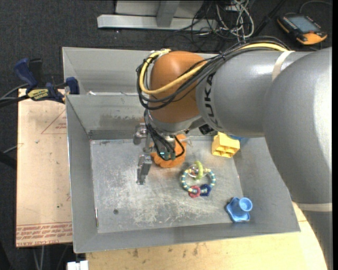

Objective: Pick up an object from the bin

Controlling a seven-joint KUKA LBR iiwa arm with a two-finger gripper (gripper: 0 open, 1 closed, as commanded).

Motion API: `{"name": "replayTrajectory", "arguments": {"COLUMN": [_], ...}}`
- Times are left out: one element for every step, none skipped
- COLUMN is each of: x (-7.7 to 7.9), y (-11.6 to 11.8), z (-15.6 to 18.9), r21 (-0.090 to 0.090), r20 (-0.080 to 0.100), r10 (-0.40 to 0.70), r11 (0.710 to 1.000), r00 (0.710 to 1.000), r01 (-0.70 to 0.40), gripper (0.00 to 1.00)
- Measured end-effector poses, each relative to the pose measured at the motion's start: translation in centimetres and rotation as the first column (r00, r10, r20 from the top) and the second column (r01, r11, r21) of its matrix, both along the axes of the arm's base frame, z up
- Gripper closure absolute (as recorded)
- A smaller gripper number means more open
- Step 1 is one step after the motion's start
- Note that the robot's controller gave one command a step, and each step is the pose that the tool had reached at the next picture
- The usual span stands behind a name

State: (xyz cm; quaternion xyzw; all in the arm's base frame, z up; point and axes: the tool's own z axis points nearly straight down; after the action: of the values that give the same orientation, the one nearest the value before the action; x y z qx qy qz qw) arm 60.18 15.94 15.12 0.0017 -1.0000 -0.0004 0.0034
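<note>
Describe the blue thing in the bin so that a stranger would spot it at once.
Find the grey metal bin and look to the lower right corner of its floor in the camera view. There, below and to the right of the ring of coloured beads, lies a small blue cup. It is all blue and lies nearest the front wall.

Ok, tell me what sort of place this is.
Probably a robotics lab or test cell rather than a home. A big grey arm reaches into a metal bin of small toys. Loose cables and an orange handheld unit lie behind it.
</note>
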Motion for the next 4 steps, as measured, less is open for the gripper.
{"name": "replayTrajectory", "arguments": {"x": [0.2,0.4,0.8,0.4], "y": [0.0,-1.5,-5.4,-8.0], "z": [0.4,-1.6,-5.8,-7.4], "r21": [0.001,0.003,0.000,0.002], "r20": [0.007,0.017,0.010,0.002], "r10": [-0.002,0.136,0.361,0.381], "r11": [1.000,0.991,0.933,0.925], "r00": [1.000,0.991,0.933,0.925], "r01": [0.002,-0.137,-0.361,-0.381], "gripper": [0.00,0.00,0.00,0.00]}}
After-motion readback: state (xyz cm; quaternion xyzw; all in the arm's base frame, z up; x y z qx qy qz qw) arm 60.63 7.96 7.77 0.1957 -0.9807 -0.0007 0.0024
